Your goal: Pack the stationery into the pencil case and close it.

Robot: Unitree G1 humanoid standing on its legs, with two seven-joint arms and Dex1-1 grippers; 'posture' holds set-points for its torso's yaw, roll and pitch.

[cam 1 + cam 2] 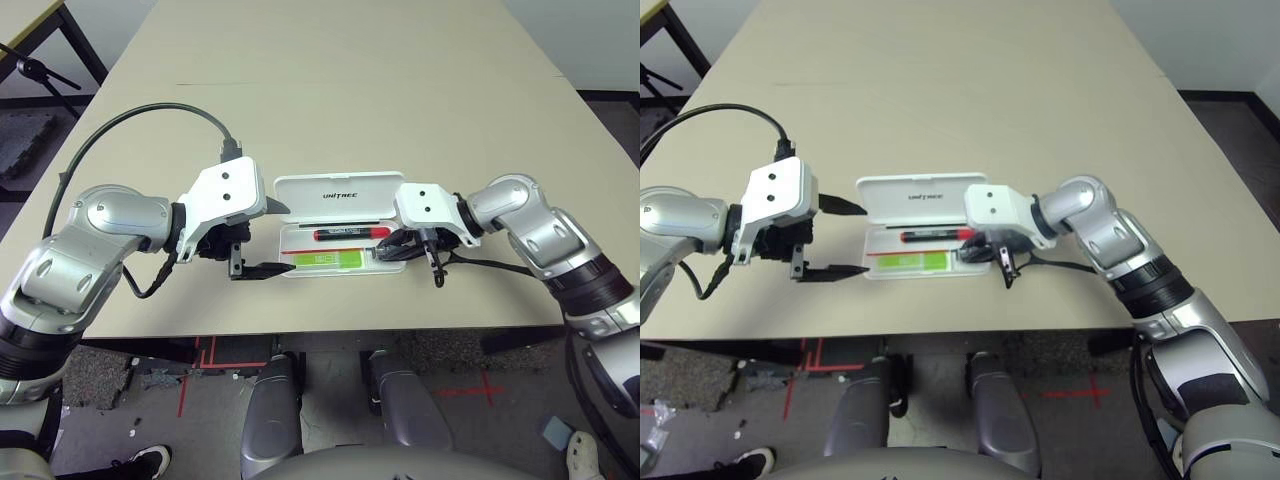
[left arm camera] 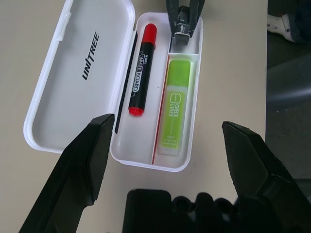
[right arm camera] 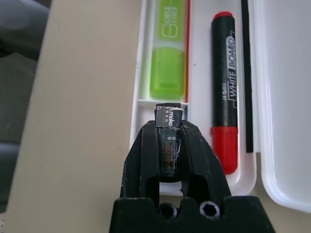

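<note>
The white pencil case [image 1: 340, 194] lies open at the table's near edge, lid flat behind the tray, "UNITREE" on the lid. In the tray lie the red marker [image 1: 350, 233] and, nearer me, the lime-green stick [image 1: 330, 259]. My right gripper [image 3: 170, 127] is shut on a tiny dark grey piece [image 3: 169, 118] with a worn label, held over the small compartment at the tray's right end, beside the green stick [image 3: 167, 68]. My left gripper [image 1: 282, 238] stands wide open at the case's left end, one finger on each side of the tray [image 2: 146, 160], touching nothing.
A black cable [image 1: 150, 120] loops from my left wrist over the table's left side. The table's front edge [image 1: 330, 330] runs just below the case. Bare tabletop stretches behind the lid. Floor and the legs of a black stand lie beyond the left edge.
</note>
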